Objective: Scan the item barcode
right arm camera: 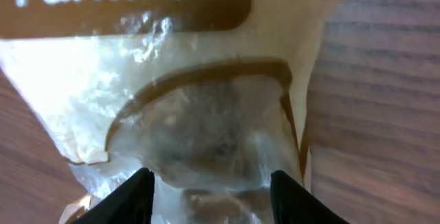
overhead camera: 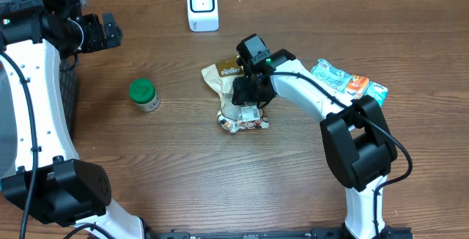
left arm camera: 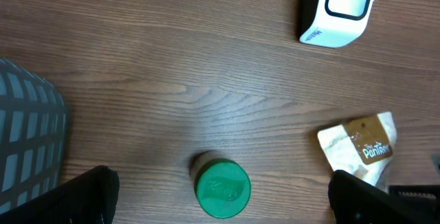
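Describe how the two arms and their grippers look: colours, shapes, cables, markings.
Both arms are built alike: the left arm and right arm have smooth white links joined by chunky black joint housings. Thin black cables run along each. A small green light glows at the right wrist. The left gripper and right gripper are black, with two flat, tapered fingers. No markings are readable.

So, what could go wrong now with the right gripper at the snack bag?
The right gripper straddles the soft, crinkled snack bag; whether it pinches is unclear, so the bag may slip or fold if lifted. Its white label lies beside the gripper, and the scanner stands apart; a folded bag could hide the label.
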Robot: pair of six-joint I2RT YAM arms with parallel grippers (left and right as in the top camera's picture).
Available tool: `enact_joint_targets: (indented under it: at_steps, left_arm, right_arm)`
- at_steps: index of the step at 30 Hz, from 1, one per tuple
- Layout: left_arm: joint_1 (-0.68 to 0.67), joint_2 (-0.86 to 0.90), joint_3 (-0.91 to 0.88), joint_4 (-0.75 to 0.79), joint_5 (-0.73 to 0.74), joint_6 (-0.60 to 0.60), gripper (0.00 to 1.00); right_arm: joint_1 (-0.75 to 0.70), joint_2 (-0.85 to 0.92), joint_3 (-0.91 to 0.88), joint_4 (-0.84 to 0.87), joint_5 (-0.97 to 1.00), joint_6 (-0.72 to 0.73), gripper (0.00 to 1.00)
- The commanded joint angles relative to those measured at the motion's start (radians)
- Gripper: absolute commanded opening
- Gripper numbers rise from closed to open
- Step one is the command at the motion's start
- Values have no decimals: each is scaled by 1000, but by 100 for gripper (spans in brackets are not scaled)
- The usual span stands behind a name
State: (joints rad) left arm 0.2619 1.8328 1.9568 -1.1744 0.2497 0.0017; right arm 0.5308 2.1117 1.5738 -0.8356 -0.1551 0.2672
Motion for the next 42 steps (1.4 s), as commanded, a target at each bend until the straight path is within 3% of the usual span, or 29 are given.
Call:
enact_joint_targets:
  at_steps: [1, 8, 11, 13, 18, 23, 34, 39, 42]
  left_arm:
    - [0, -14, 10, 3, 5, -6, 100]
    - [0, -14, 10, 4, 5, -6, 100]
    - [0, -14, 10, 4, 5, -6, 99]
    - [-2, -14, 10, 3, 5, -6, 100]
    - [-2, -14, 10, 3, 5, -6, 100]
    - [-1, -14, 10, 4, 5, -6, 100]
    - [-1, -14, 10, 3, 5, -6, 100]
    - [-1, -14, 10, 3, 5, -6, 100]
    - [-1, -14, 10, 4, 5, -6, 100]
  right_arm:
    - [8, -32, 154, -90, 23, -113, 51]
    - [8, -36, 314, -234, 26, -162, 49]
    - [8, -35, 300, -233, 27, -35, 25]
    - [10, -33, 289, -222, 27, 109, 22]
    - [55, -21, 229, -106, 108, 371, 23]
    - [93, -16, 192, -60, 165, 463, 23]
    - [105, 80, 147, -39, 194, 511, 24]
    - [105, 167, 147, -32, 114, 511, 33]
    - [103, 189, 147, -37, 108, 509, 44]
